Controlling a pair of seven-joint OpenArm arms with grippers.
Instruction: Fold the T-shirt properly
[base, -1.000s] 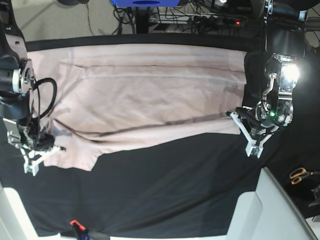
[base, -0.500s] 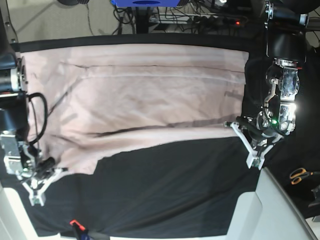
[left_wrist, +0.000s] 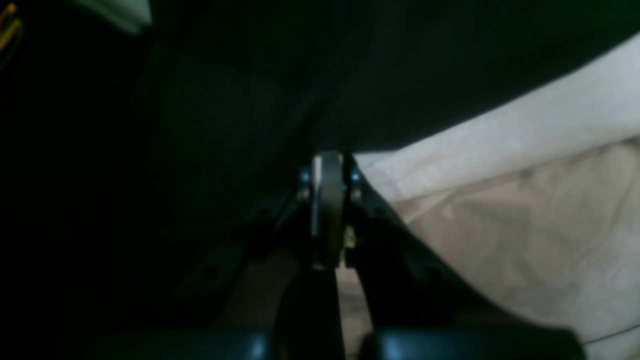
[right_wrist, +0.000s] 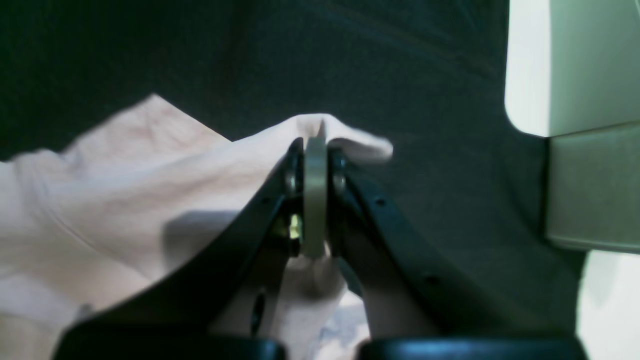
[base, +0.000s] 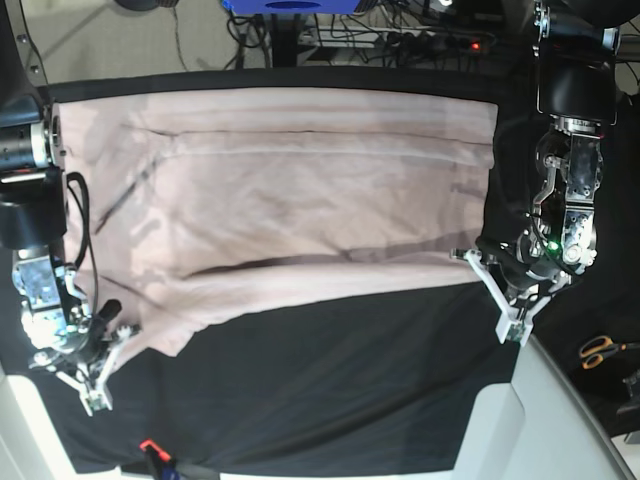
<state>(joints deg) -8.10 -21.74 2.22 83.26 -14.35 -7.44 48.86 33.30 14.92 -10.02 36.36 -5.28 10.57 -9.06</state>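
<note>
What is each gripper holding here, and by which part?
Both hold the T-shirt: the right gripper pinches a bunched edge fold, the left gripper an edge corner.

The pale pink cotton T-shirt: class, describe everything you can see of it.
The pale pink cotton T-shirt is plain and unprinted, spread wide across the black table cloth with long creases running its length. Its near edge is drawn toward the camera. The right gripper is shut on one corner, the left gripper is shut at the opposite corner.
</note>
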